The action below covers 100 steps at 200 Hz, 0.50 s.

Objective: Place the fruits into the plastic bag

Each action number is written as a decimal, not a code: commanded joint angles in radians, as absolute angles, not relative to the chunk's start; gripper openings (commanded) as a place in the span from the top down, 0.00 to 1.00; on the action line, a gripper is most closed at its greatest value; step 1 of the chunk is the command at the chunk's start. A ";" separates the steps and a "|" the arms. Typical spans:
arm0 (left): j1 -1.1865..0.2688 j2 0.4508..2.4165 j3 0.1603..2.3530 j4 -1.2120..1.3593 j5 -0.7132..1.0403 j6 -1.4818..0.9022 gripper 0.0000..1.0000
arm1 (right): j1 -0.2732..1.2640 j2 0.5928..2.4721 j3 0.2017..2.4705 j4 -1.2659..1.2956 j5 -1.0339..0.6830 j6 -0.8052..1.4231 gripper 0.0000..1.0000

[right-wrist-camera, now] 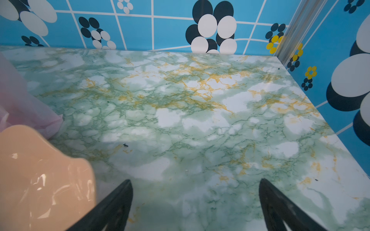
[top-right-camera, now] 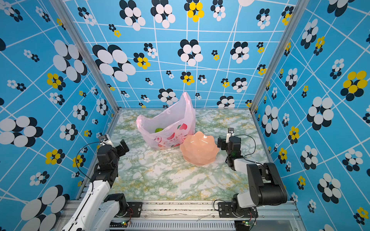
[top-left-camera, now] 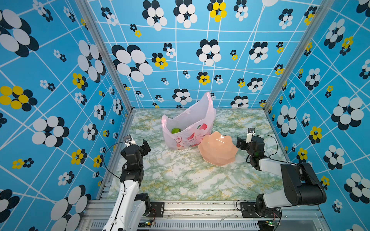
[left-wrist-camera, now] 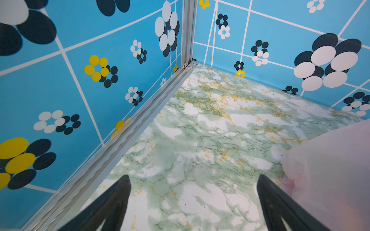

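Observation:
The pale-pink plastic bag [top-left-camera: 192, 120] [top-right-camera: 172, 120] stands open at the middle back of the table, printed with red fruit pictures. A green fruit [top-left-camera: 175, 130] [top-right-camera: 159, 130] shows inside its mouth; any other fruits are hidden. My left gripper [top-left-camera: 146, 147] [top-right-camera: 124, 147] hovers open to the left of the bag, nothing between its fingers. In the left wrist view the gripper [left-wrist-camera: 193, 177] is over bare table with the bag [left-wrist-camera: 330, 170] beside it. My right gripper [top-left-camera: 240, 143] [top-right-camera: 221, 143] [right-wrist-camera: 195, 180] is open and empty, right of the bowl.
A peach-pink scalloped bowl [top-left-camera: 218, 149] [top-right-camera: 199, 149] [right-wrist-camera: 40, 176] sits in front of the bag's right side, nothing visible in it. Blue flower-patterned walls [top-left-camera: 60, 100] close in the marble-patterned table [top-left-camera: 180, 180] on three sides.

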State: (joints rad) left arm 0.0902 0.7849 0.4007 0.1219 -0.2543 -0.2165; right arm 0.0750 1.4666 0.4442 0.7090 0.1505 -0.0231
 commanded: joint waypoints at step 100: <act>0.080 1.053 0.371 0.391 -0.150 -0.172 0.01 | 0.069 1.566 0.337 1.031 0.246 -0.012 0.00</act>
